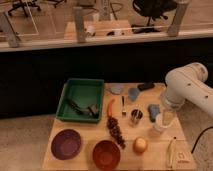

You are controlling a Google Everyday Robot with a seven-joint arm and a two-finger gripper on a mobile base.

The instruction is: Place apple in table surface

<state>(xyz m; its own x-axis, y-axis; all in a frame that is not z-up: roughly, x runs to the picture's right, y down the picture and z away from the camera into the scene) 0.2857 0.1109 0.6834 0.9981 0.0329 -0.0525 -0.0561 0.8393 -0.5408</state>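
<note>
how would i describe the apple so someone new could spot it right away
On the light-wood table, look along the near edge, just right of the purple bowl and the orange-brown bowl. The apple sits there, in front of the small metal cup; the robot's tool hangs over the table's right side. It's the only small, round, yellow-orange fruit, much smaller than either bowl.

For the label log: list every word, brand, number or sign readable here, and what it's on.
None readable.
Any print on the pale object at the table surface's right front corner: too blurred.
No marks visible on the apple or green tray.
No label visible on the gripper, low over the table's right side.
</note>
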